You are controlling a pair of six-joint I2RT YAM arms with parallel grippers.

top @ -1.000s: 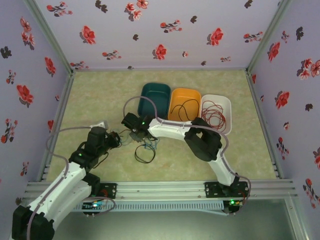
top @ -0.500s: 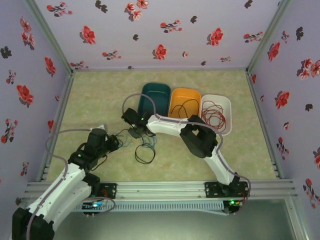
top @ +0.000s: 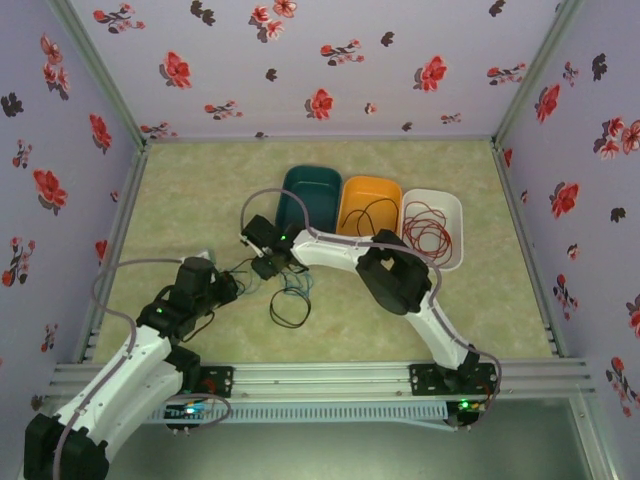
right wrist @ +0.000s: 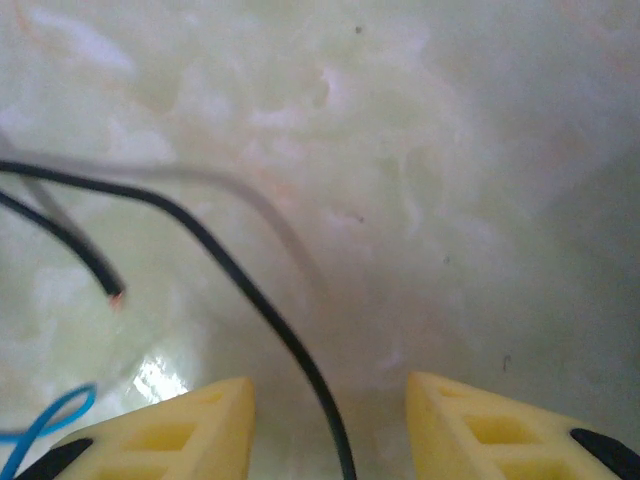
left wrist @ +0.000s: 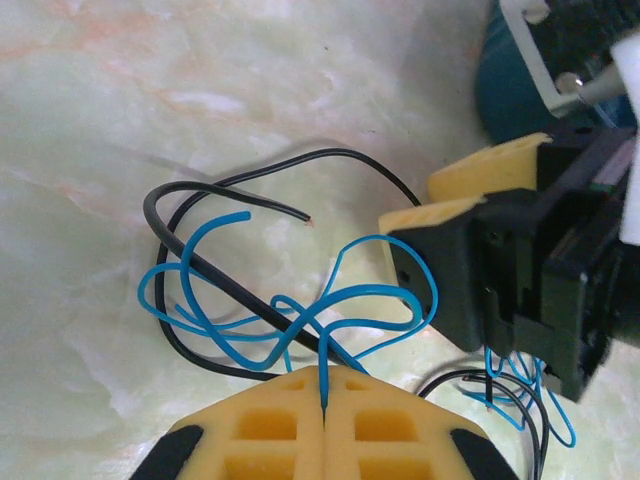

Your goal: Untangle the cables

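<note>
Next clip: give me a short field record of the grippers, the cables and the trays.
left gripper: shut on the blue cable
right gripper: open, black cable running between its fingers, unclamped
tangle: blue and black cable looped together on the table
teal tray: leftmost of the three trays
orange tray: holds a second black cable
white tray: holds a red cable

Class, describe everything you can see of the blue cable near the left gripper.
The blue cable is a thin, glossy, flexible wire spread in loose loops over the pale marbled table. One cut end lies free; another stretch is pinched between the shut jaws of the left gripper. A black cable crosses through its loops, tangled with it.
</note>
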